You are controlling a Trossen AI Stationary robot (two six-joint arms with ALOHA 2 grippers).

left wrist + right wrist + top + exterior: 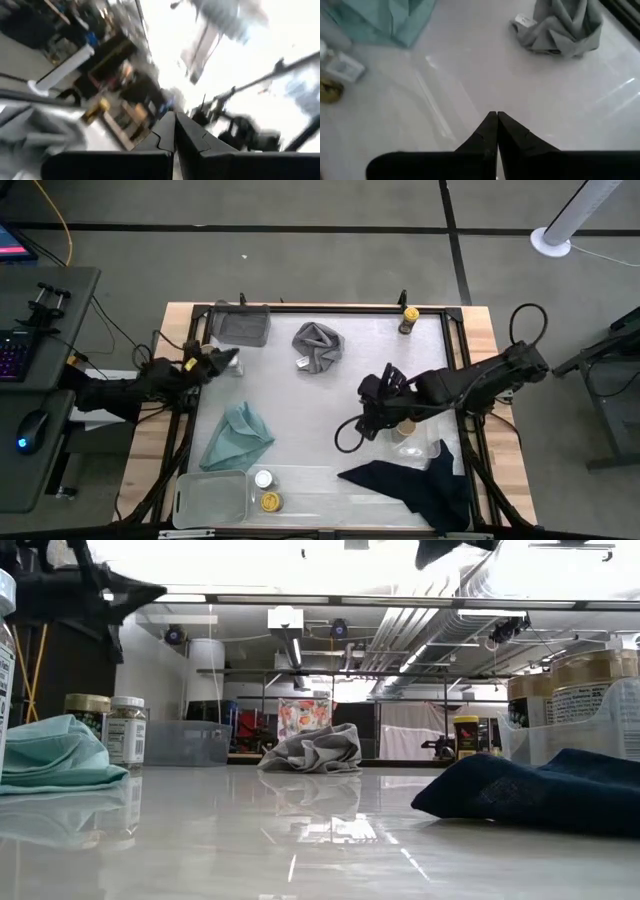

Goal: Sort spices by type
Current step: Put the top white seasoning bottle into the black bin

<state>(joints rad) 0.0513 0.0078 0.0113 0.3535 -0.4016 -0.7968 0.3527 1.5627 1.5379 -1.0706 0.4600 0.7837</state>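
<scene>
Both grippers, left (232, 358) and right (364, 426), are closed and empty. Jars (266, 490) are seen near left beside a clear tray (300, 480) on the desk (330, 395); rigid, light, probably slippery, they are best gripped around the body.

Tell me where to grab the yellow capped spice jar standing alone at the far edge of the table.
Grip the yellow-capped spice jar around its body just under the cap, coming from above. It stands upright and alone, with bare table on its near side, so a top-down approach looks clear, probably easiest for the right tool.
</scene>
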